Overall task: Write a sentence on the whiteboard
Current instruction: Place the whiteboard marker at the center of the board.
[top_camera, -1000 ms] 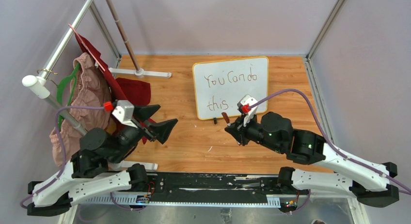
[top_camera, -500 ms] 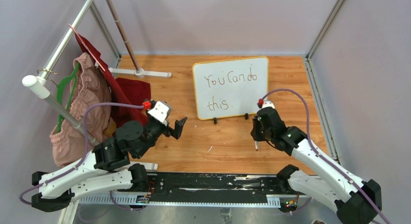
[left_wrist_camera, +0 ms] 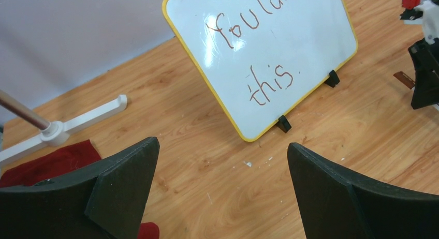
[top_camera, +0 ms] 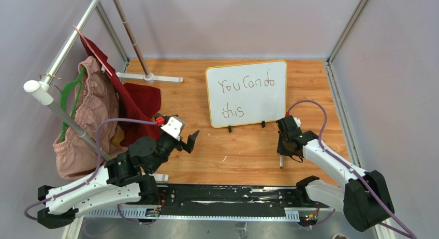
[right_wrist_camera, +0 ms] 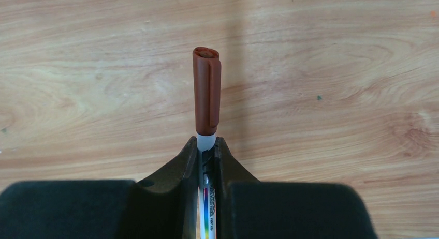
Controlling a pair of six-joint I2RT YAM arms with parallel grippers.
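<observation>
Low down, right gripper clamped on capped marker, left gripper wide open, empty, facing whiteboard.

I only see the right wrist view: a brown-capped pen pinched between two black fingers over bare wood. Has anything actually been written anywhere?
Observer: Yes. The top view shows a whiteboard bearing the sentence "You Can do this." in two lines.
Operator: Where is my pen compared with that board?
Observer: The right gripper holds the marker just off the board's near right corner, not touching it.
Operator: What is the other arm doing?
Observer: The left gripper is open and empty, its camera looking across the table at the board.
</observation>
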